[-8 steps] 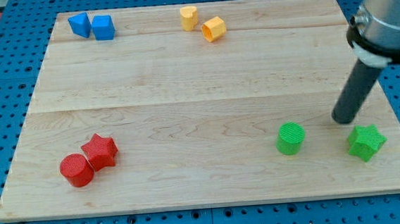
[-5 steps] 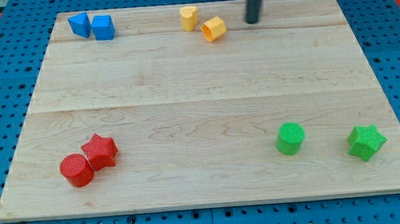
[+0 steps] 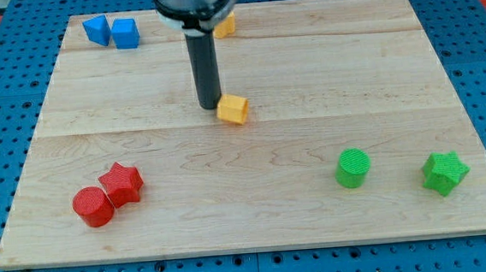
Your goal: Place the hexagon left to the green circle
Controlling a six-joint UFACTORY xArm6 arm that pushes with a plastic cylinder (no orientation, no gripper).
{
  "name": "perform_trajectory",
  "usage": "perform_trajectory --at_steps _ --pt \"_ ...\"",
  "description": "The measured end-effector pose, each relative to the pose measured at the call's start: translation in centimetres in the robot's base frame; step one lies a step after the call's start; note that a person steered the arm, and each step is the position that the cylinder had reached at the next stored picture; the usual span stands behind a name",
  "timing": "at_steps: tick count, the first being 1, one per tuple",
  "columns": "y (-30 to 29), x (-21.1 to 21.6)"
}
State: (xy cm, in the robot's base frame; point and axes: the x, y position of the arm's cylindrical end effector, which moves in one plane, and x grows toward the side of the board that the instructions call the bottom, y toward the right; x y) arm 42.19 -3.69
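The yellow hexagon block (image 3: 233,109) lies near the middle of the wooden board (image 3: 141,152). My tip (image 3: 209,106) stands right against the hexagon's upper left side. The green circle block (image 3: 352,168) stands toward the view's lower right, well to the right of and below the hexagon.
A green star (image 3: 445,173) sits right of the green circle. A second yellow block (image 3: 226,25), partly hidden by the arm, is at the top. Two blue blocks (image 3: 110,31) are at the top left. A red circle (image 3: 92,206) and a red star (image 3: 122,182) touch at the lower left.
My tip went from beside the green star up to the top edge, then down and left to mid-board. The yellow hexagon has moved from the top edge down toward the middle.
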Motion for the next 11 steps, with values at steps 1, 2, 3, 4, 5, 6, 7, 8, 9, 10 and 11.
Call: perform_trajectory --at_steps 1,2,3,4,5,6,7,8,9,10,11 --pt "2.5 -0.4" --pt "4.2 -2.3" --pt "4.7 2.2" --pt "5.3 5.3" --pt "5.3 6.4" --pt "5.7 6.7" --pt "7.3 6.5" --pt "8.1 6.5" --pt "10.6 6.5" --pt "13.1 6.5" --pt "12.7 6.6"
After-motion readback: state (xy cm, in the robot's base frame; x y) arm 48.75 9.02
